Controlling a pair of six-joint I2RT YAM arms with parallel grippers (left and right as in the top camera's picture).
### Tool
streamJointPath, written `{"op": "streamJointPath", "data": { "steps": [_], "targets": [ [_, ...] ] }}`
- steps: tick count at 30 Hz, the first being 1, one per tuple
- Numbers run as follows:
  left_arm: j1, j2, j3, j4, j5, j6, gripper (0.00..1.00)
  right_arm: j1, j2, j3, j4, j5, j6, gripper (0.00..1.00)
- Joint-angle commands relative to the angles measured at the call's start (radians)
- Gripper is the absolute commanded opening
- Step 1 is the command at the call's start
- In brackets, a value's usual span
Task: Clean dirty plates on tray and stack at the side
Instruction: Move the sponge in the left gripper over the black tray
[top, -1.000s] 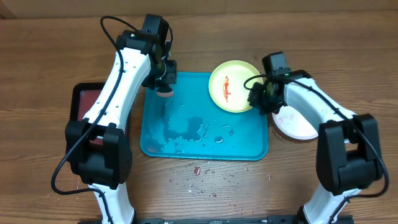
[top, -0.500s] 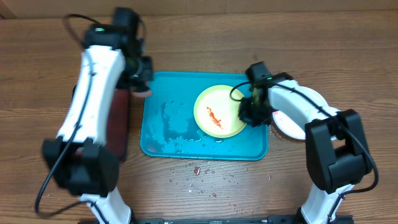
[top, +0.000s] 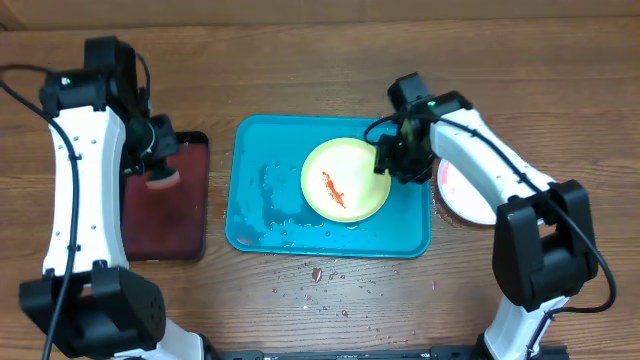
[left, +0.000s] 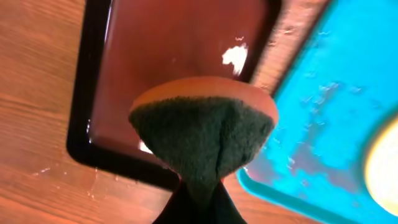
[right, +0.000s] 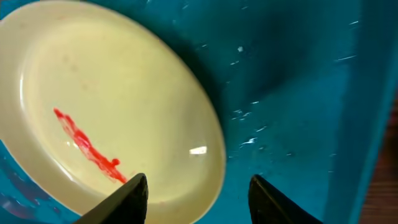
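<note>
My left gripper (top: 156, 166) has swung off the turquoise tray (top: 262, 215), clamped on a scrub sponge (left: 202, 134) above the black tray (top: 165, 225) (reddish inside). My right gripper (right: 199, 193), jaws apart, hangs over the rim of the sauce-smeared yellow-green plate (right: 112, 93) lying in the turquoise tray.
</note>
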Motion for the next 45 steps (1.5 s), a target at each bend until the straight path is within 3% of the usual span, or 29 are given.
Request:
{"op": "streamJointPath", "data": {
  "steps": [1,7,15,26,37,41,45],
  "targets": [
    [0.044,0.015,-0.194,0.143,-0.043,0.047,0.04,-0.057,-0.023,0.018,-0.021,-0.023,-0.031,0.54],
    [0.056,0.017,-0.441,0.487,-0.058,0.124,0.04,-0.108,-0.024,0.018,-0.048,-0.042,-0.083,0.54],
    [0.056,0.020,-0.594,0.747,-0.063,0.123,0.04,-0.110,-0.024,0.018,-0.066,-0.041,-0.109,0.54],
    [0.056,0.026,-0.696,0.774,-0.033,0.084,0.04,-0.110,-0.024,0.018,-0.071,-0.041,-0.128,0.53],
    [0.056,0.026,-0.793,0.871,0.097,0.066,0.04,-0.110,-0.024,0.018,-0.097,-0.041,-0.140,0.53],
    [0.056,0.022,-0.756,0.844,0.150,0.077,0.04,-0.110,-0.024,0.018,-0.095,-0.041,-0.157,0.55],
    [0.056,0.014,-0.590,0.709,0.177,0.094,0.04,-0.110,-0.023,0.018,-0.075,-0.041,-0.157,0.64]
  ]
}}
